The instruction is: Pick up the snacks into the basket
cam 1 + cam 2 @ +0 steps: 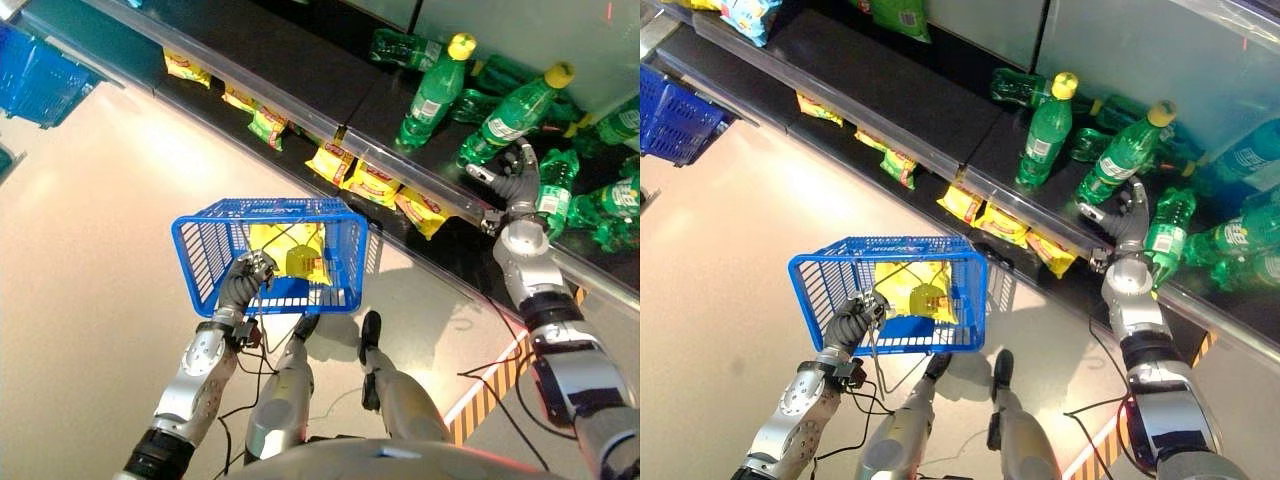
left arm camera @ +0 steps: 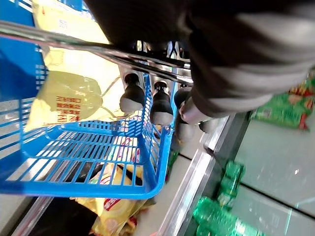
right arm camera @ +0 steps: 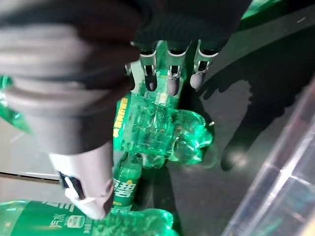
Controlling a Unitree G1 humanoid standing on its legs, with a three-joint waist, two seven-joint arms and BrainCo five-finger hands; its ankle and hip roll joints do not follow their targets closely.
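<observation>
Snacks: one yellow packet lay inside your blue basket, whose wire handle your left robot hand gripped with curled fingers. More yellow snack packets sat along the lower shelf, just beyond the basket. At far right, your right robot hand hovered slack-fingered among green bottles, grasping nothing. Risk, as judged: reaching there could topple a bottle, or you might seize a drink instead of a snack.
</observation>
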